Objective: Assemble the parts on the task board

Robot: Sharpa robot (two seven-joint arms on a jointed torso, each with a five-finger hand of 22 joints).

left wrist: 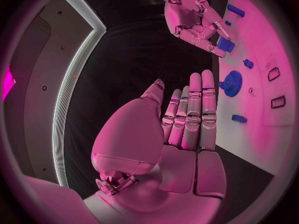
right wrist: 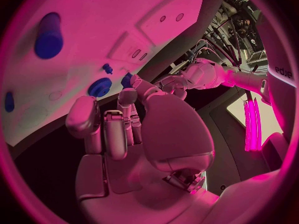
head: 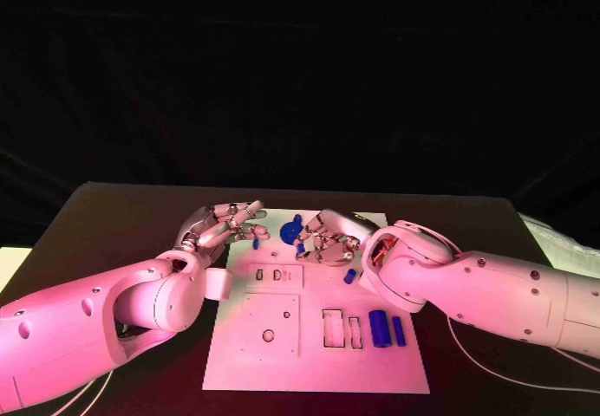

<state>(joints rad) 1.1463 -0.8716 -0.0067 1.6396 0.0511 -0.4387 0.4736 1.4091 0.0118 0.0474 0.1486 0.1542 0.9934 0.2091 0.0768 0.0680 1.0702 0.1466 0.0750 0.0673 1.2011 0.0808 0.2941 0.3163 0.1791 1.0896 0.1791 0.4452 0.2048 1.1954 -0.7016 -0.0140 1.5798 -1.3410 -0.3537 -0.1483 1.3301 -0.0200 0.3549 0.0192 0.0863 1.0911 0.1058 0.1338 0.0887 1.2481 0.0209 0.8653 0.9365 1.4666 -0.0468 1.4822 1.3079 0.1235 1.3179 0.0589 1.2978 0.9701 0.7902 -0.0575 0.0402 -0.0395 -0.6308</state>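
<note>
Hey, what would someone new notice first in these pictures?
Two silver hands, the left hand and right hand, meet over the far end of the white task board. The right hand pinches a small blue part. A blue gear lies between them.

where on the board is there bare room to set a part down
The near end of the task board, below the slots and the two blue cylinders lying on their sides, is bare. So is the flat panel at its left around the small hole. The far end is crowded: both the left hand and the right hand hover there beside the blue gear.
</note>
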